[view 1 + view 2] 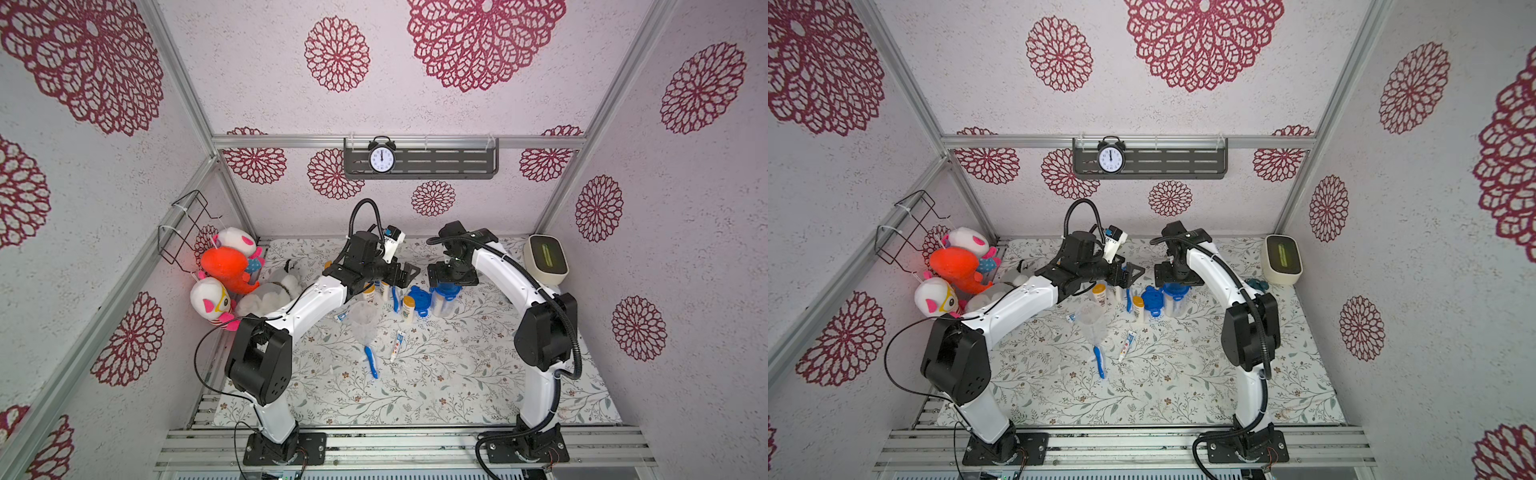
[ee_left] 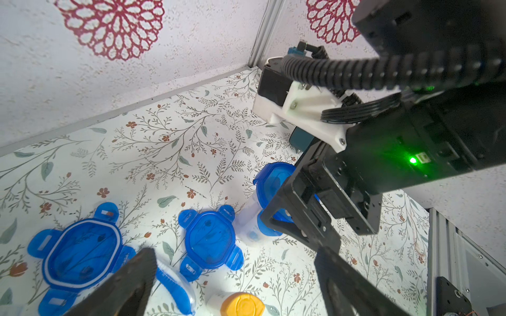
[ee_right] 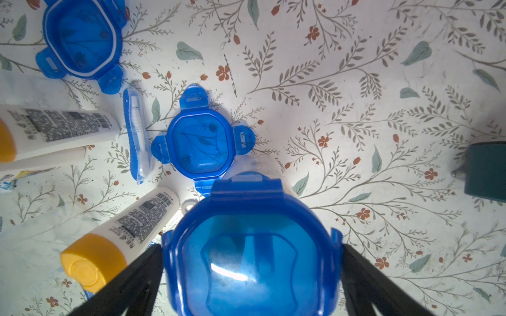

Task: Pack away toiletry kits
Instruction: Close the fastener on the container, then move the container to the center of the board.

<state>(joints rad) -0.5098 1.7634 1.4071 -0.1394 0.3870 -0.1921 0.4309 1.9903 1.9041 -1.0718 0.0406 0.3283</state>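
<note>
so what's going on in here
Two white robot arms are packing toiletries on a floral-print table. The right pincer straddles the blue four-tab lid of a clear plastic jar, jaws spread. The open left pincer hovers over a loose blue lid, blue toothbrush and orange-capped white bottle. Another clear jar sits open, a white toothpaste tube nearby.

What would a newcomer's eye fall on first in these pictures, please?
Probably the bright orange plush toy in the far left corner of the floral mat. Next, the blue-lidded jar toward the mat's far middle, with the right gripper above it, its fingers on either side of the lid.
</note>
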